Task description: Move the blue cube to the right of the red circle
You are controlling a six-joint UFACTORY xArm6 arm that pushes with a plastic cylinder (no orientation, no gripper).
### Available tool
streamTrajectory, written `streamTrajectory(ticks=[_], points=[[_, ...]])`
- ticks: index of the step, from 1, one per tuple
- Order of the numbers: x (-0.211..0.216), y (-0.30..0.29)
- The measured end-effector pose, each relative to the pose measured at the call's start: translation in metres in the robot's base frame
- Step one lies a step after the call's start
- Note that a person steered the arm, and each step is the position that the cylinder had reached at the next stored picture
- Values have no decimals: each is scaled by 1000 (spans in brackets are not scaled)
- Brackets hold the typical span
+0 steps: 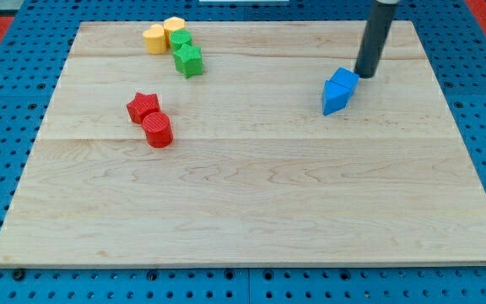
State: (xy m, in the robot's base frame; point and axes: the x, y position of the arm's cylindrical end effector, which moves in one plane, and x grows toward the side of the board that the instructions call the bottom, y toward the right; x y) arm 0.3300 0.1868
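Early pushing step, by the look of it: tip (364,75) down on the desk (251,211) at the view's upper right, touching or all but touching the upper right corner of the blue blocks (337,91). No jaws on this end effector, just a plain dark rod, so nothing to open or close and nothing held; only contact by the rod's end. Hard to tell whether the blue shape is one block or two pressed together: a cube-like top face toward the rod and a pointed wedge toward the view's bottom left. Red circle (158,130) well apart, over at the view's left, touching the red star (143,106) just above it. Yellow blocks (163,35) and green blocks (185,52) clustered near the view's top left, off the likely path. Most of the task left to do, judging from the wide stretch of bare wood between blue and red. Next move calls for a steady shove toward the view's left and a little downward, staying behind the blue cube so it does not spin off the rod, then stopping just to the right of the red circle without knocking it or the star. Possibly a need to separate the cube from the wedge first.
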Motion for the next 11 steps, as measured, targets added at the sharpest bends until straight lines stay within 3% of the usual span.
streamTrajectory(ticks=[3,4,6,8,9,10,11], points=[[50,-81],[54,-114],[22,-109],[42,-181],[44,-136],[50,-130],[63,-171]])
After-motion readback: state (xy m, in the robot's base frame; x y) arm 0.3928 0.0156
